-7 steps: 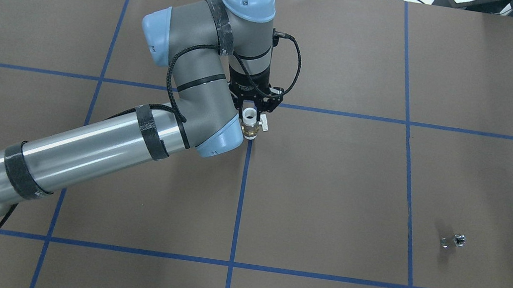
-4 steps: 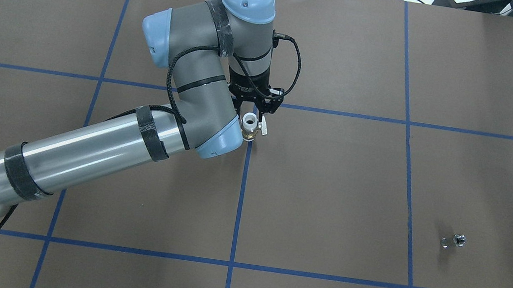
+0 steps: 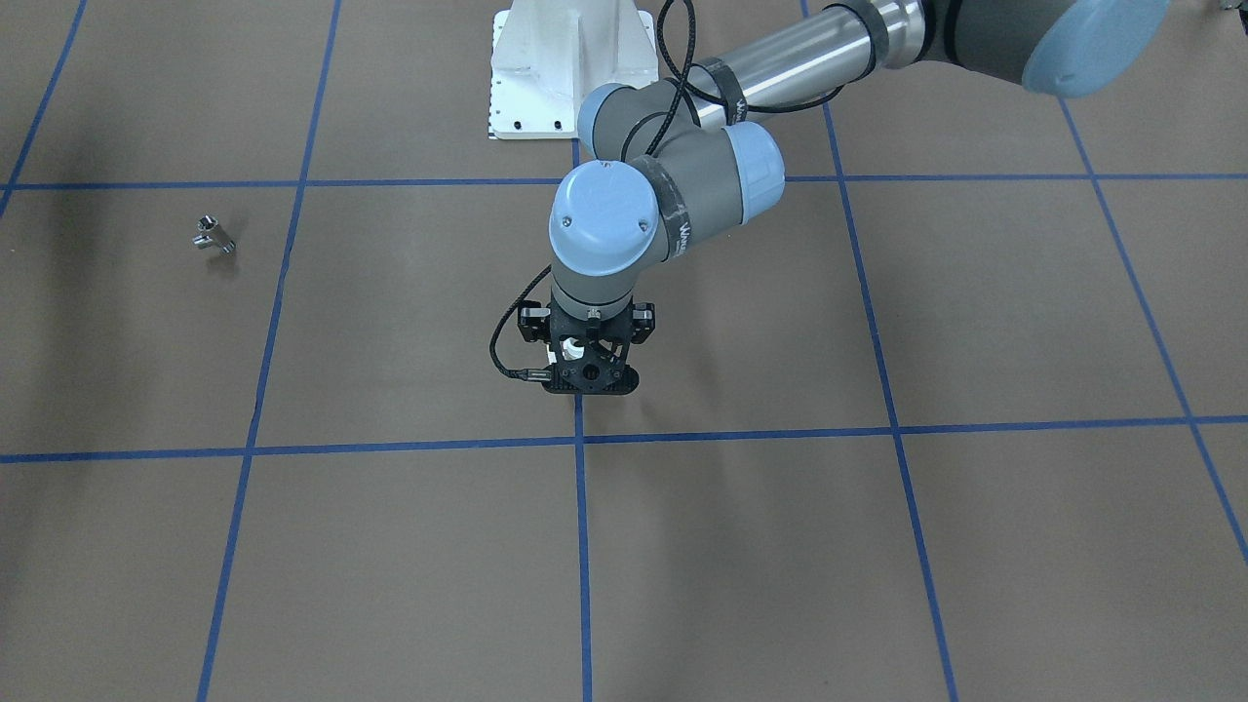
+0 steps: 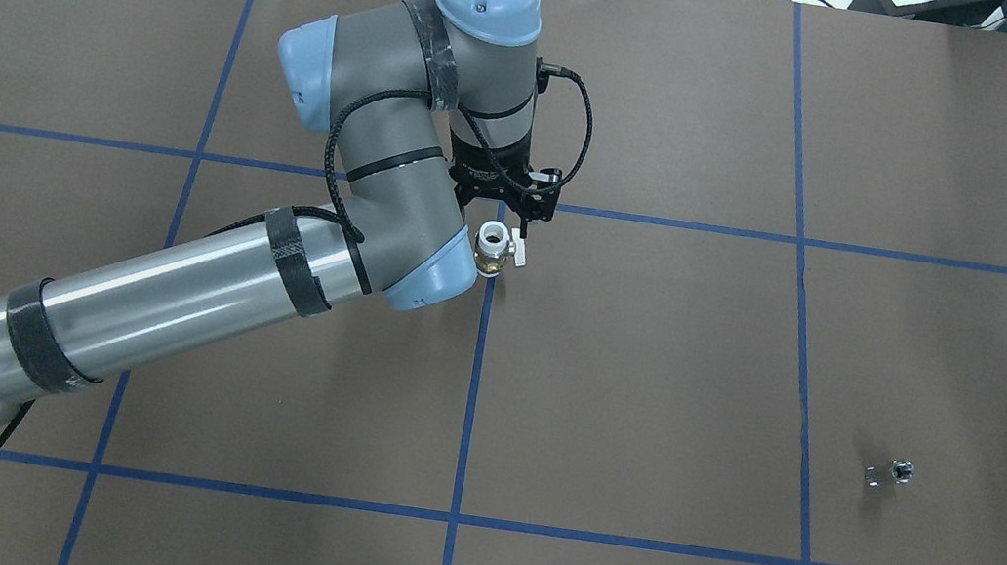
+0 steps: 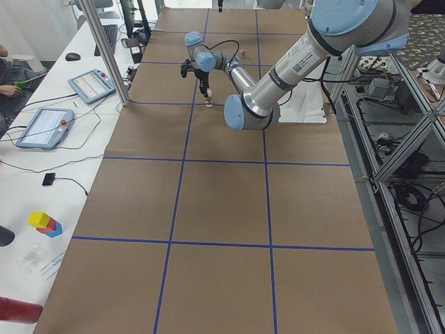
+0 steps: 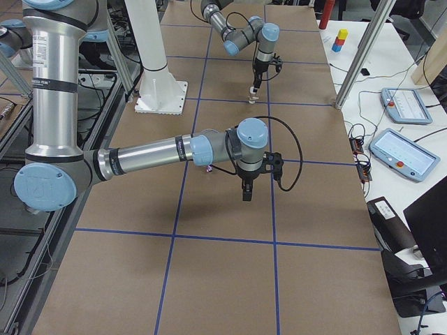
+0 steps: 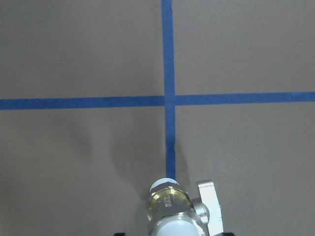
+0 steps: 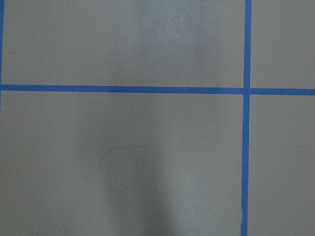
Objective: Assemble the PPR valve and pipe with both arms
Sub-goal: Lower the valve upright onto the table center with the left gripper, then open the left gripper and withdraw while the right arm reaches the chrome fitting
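The PPR valve (image 4: 491, 249) stands upright on the brown table at a blue tape crossing, white ring end up, brass middle below, white handle to its right. It also fills the bottom of the left wrist view (image 7: 170, 204). My left gripper (image 4: 501, 213) hangs just above it, pointing down, its fingers spread wider than the ring and not touching it. The silver pipe (image 4: 891, 471) lies alone far to the right and shows in the front-facing view (image 3: 213, 235). My right gripper (image 6: 246, 194) points down over bare table; I cannot tell whether it is open or shut.
The white bolted pedestal (image 3: 565, 68) stands at the robot's side of the table. Blue tape lines (image 4: 472, 396) divide the brown surface into squares. Metal poles (image 5: 104, 49) and operator tablets (image 6: 401, 105) stand along the far side.
My left gripper's fingers have spread apart from around the valve's white top. The valve's ring now shows clear below the fingertips. The pipe has not moved.
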### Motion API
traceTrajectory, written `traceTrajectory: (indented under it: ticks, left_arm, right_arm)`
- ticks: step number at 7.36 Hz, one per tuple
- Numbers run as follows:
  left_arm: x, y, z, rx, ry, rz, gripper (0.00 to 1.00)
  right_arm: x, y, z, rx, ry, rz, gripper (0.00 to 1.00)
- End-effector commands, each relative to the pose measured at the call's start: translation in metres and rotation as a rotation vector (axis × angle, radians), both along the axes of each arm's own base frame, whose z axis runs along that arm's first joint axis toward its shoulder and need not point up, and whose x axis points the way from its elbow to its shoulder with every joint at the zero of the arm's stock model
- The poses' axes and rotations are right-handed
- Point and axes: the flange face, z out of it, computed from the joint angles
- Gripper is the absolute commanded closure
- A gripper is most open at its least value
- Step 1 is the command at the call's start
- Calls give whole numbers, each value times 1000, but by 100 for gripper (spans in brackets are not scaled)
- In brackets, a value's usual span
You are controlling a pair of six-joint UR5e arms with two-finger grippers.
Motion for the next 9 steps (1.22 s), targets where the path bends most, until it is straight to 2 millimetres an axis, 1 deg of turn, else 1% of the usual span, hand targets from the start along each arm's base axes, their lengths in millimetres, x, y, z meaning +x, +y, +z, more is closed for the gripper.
traceTrajectory:
  ticks: [1,2,3,4,5,6,7,8,9]
  left_arm:
    - [-51,-4,-3,34,46,-37,10]
    - [-80,6,24,52,57,-43,9]
    - [-114,9,41,79,71,-49,8]
    - [-147,15,66,71,83,-50,4]
    - [-176,18,81,70,90,-66,3]
    - [-195,24,99,107,86,-47,2]
    - [-207,21,109,116,79,-51,2]
    - [-205,19,115,118,69,-46,2]
    - [-205,17,117,122,66,-42,2]
  right_arm:
    - [-7,-2,-13,-32,-43,79,0]
    - [-32,-2,-25,-59,-83,101,0]
    - [-65,8,-31,-60,-111,100,0]
    - [-101,20,-33,-72,-132,70,0]
    - [-141,33,-43,-104,-110,48,0]
    - [-189,53,-62,-81,-54,37,0]
    - [-207,65,-69,-76,-47,23,0]
    - [-237,84,-77,-90,-30,21,0]
    - [-261,106,-75,-28,-2,13,0]
